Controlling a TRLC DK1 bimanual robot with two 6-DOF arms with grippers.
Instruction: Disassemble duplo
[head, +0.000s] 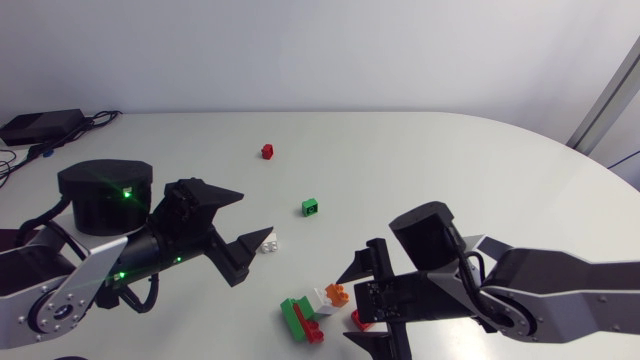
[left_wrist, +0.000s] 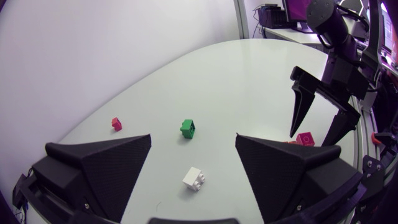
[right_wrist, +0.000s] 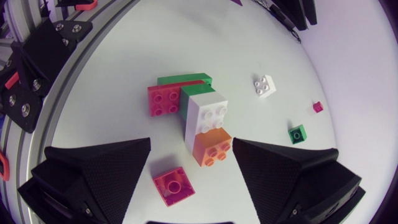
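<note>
Two black grippers of mine face each other low over a white table (head: 420, 150), one coming in from each side. At the left, my left gripper (head: 257, 214) has its fingers spread wide and grasps nothing. A small white brick (head: 268, 243) lies loose on the table just ahead of it, in line with the gap between the fingers and touching neither. Farther out, well apart from everything else, sits a tiny red brick (head: 267, 151). Nearer the middle sits a small green brick (head: 310, 208), also alone. At the front centre lies the duplo cluster (right_wrist: 202, 118): green, pink-red, white and orange pieces still joined, lying flat on the table. Its orange end points into the gap of my right gripper (head: 345, 310), whose fingers are also released and wide apart, closed on nothing. A loose pink-red square brick (right_wrist: 171, 185) rests on the table between those fingers, just beside the orange end and close to one finger; I cannot tell if it touches.
</note>
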